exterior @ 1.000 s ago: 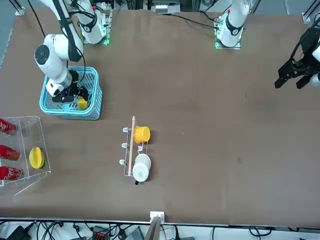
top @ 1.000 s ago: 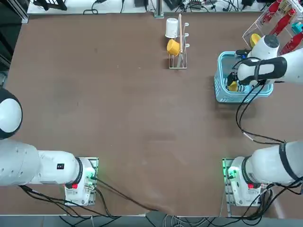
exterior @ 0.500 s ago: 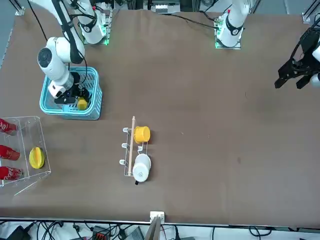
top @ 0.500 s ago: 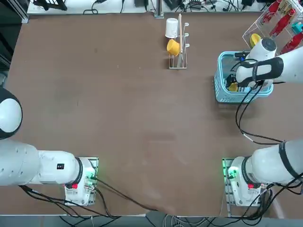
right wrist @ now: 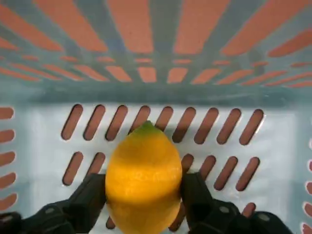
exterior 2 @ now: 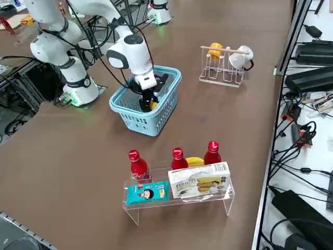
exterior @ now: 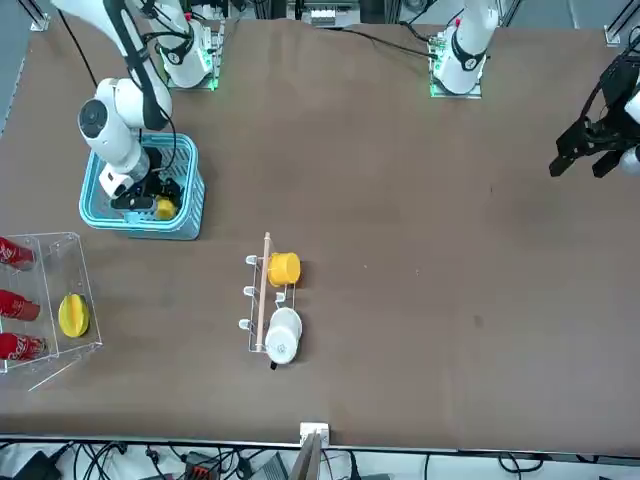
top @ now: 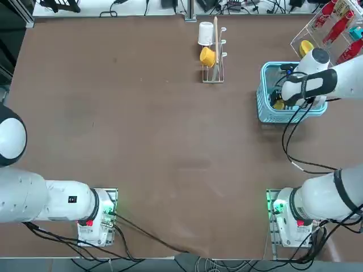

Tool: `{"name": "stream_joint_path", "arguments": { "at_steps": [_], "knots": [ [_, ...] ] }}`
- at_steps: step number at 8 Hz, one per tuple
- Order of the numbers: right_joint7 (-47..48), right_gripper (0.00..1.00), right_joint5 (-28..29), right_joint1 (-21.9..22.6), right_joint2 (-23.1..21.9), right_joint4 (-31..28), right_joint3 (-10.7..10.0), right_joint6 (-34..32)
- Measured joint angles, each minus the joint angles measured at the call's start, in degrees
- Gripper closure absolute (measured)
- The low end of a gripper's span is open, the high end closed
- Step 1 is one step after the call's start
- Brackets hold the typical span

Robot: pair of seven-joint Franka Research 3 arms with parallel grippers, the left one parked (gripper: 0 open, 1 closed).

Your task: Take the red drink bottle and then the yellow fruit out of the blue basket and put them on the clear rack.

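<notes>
Down inside the blue basket (top: pixel 264 107), seen from overhead, the right gripper (top: pixel 279 101) reaches onto the yellow fruit (top: pixel 278 105) by the near wall. From across the table, the fruit (exterior: pixel 164 208) shows under the wrist. From the side, three red bottles (exterior 2: pixel 178 158) stand upright on the clear rack (exterior 2: pixel 218 195). At the wrist, the fingers (right wrist: pixel 90 200) sit against both sides of the fruit (right wrist: pixel 143 178), closed around it on the slotted floor.
</notes>
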Motion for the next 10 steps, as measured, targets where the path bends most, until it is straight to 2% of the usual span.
{"name": "stream_joint_path", "arguments": {
  "at_steps": [2,3,6,8,10],
  "knots": [
    [1.4,0.15,0.0,0.3,-1.4,0.7,0.0,-1.1],
    [1.7,0.15,0.0,0.5,-3.5,1.4,0.0,-4.3],
    [1.9,0.15,0.0,0.5,-12.9,6.3,0.0,-20.2],
    [1.9,0.15,0.0,0.4,-15.7,14.2,-0.2,-33.3],
    [0.5,0.15,-0.5,-0.9,-14.7,24.5,-0.7,-44.1]
  ]
}}
